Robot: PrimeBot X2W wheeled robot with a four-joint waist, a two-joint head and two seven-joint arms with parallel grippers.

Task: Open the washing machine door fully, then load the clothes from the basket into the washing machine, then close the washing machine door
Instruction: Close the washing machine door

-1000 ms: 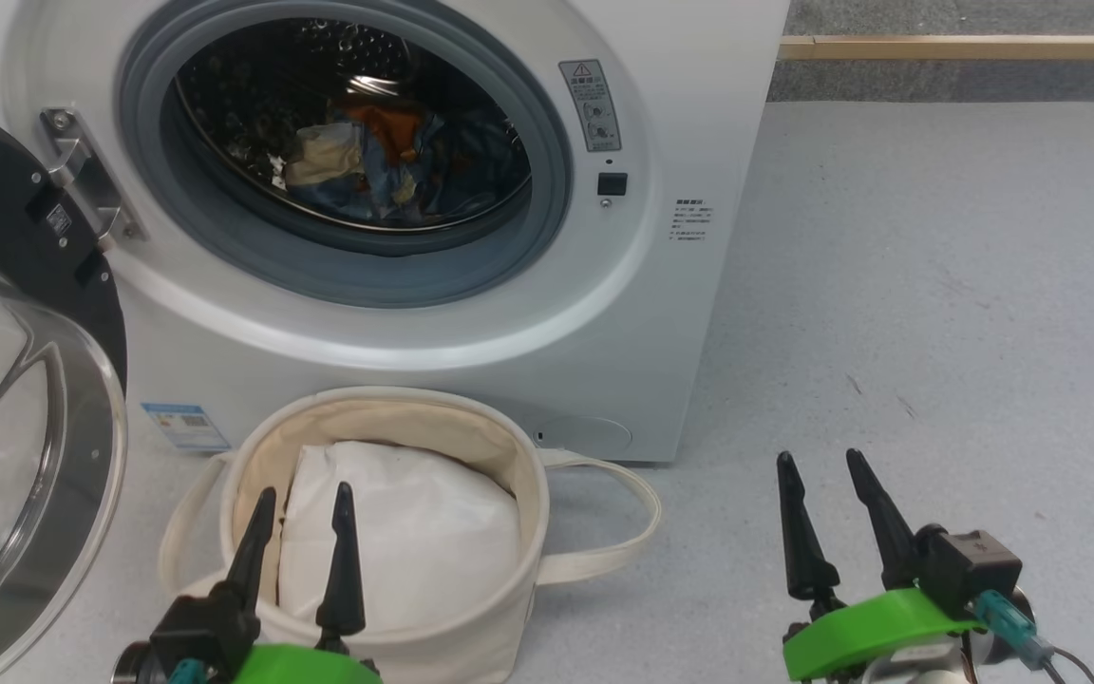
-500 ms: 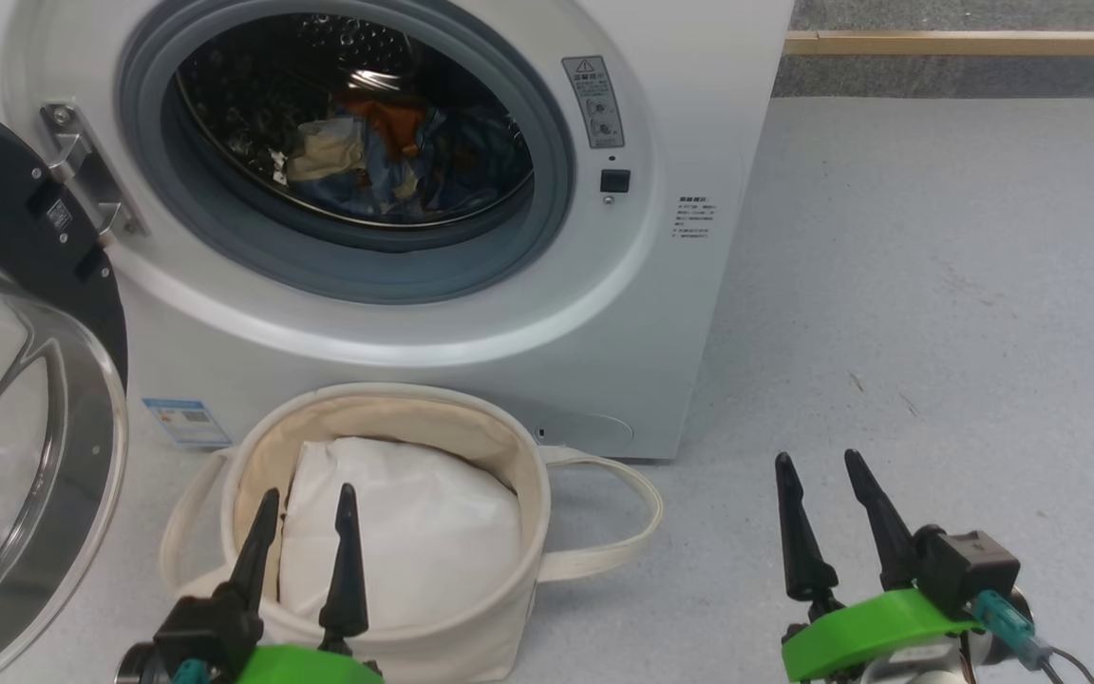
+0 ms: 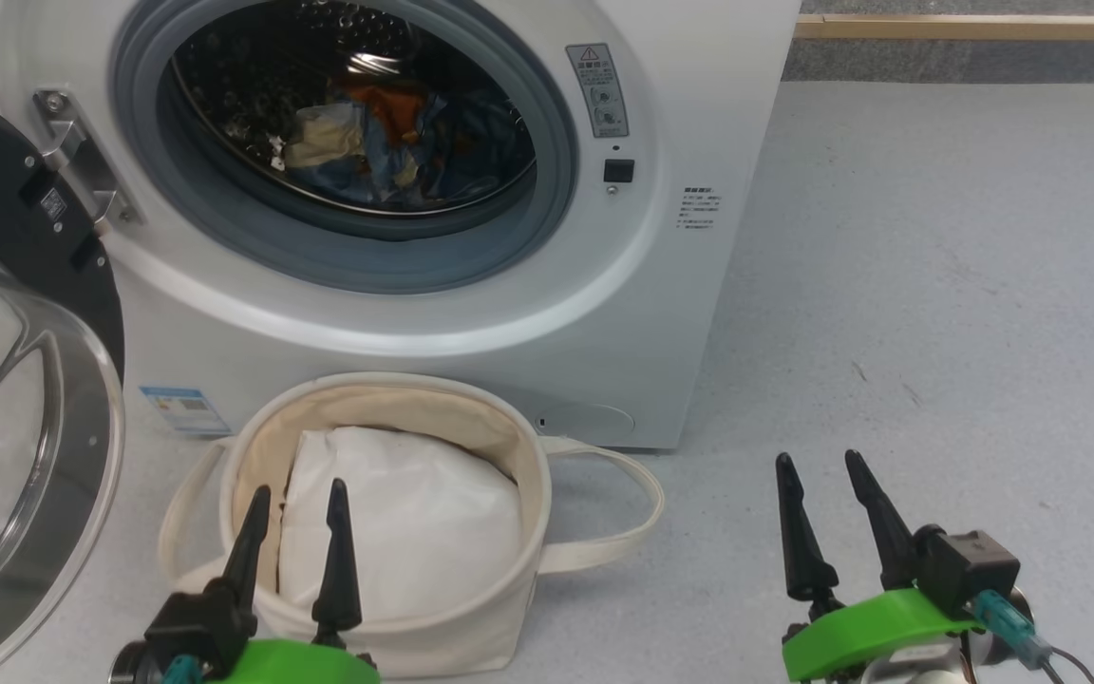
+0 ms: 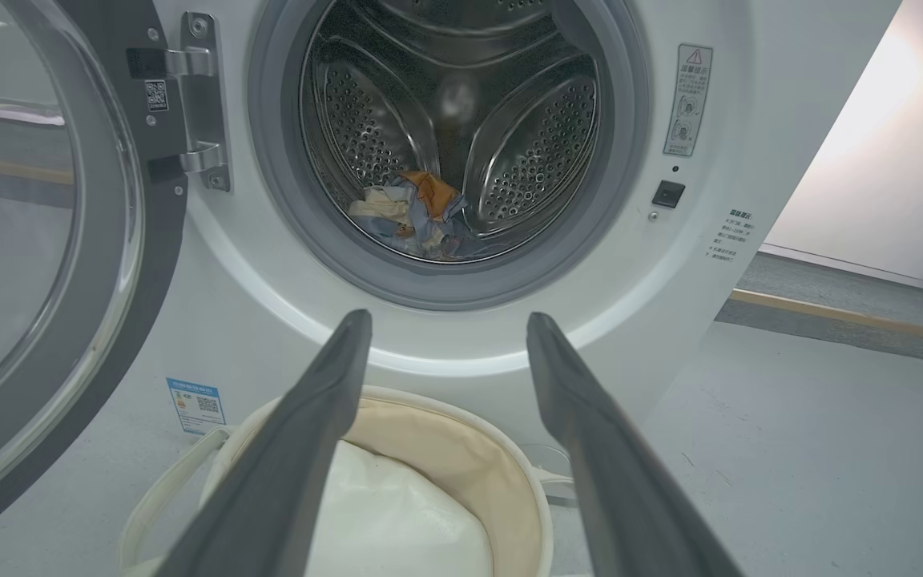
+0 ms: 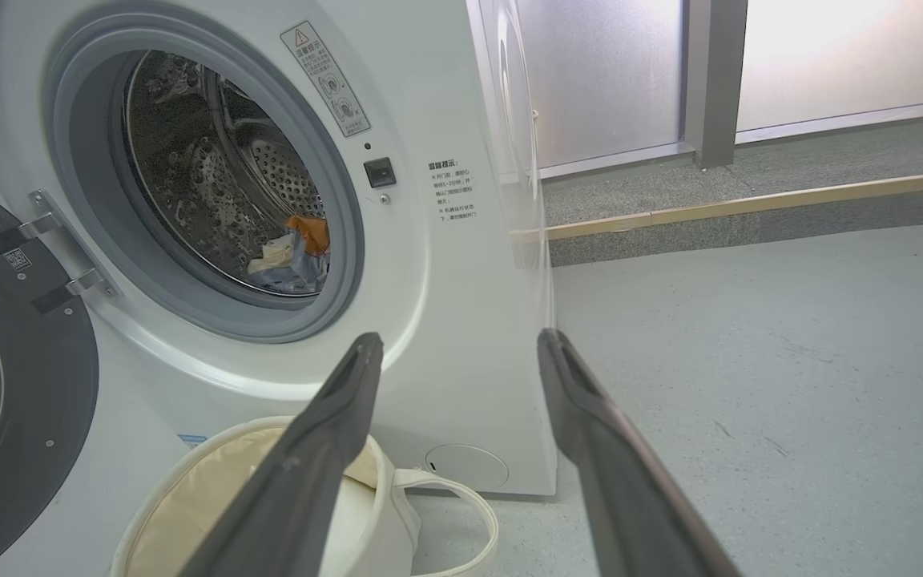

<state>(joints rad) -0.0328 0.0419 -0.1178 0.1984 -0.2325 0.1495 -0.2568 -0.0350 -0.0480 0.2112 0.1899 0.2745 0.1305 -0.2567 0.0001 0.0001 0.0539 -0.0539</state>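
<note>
- Both pincers were easy to read: the left gripper (image 3: 300, 486) at 7 o'clock hung over the basket (image 3: 414, 408), fingers spread wide with nothing between them, and the right gripper (image 3: 818, 458) at 5 o'clock gaped just as empty above the floor (image 3: 936, 285)
- The clothes (image 3: 386, 152) lay heaped low in the drum of the washing machine (image 3: 471, 313) at 12 o'clock, and the basket at 6 o'clock held the white padded bag (image 3: 405, 522)
- The washing machine door (image 3: 6, 399) stood swung out at 9 o'clock, so we judged the closing to be the step left
- Here was our worry: the heap sat near the grey rubber ring (image 3: 547, 218), so a loose fold could get pinched as the door shut
- The basket stood just in front of the machine, touching or nearly so, and a low sweep of the door, or of the arm pushing it, might have clipped its rim or its loop handle (image 3: 623, 513)
- The door's black rim looked glossy, so we reckoned a finger pushing off-centre could skid and leave the latch unmade
- Grabbing the white bag by mistake was the other trap
- Underfoot we had a pale grey speckled floor with a few dark scuffs out at 3 o'clock
- A wooden-edged step (image 3: 974, 27) ran along 1 o'clock, and the right wrist view showed frosted panels (image 5: 590, 72) behind it
</note>
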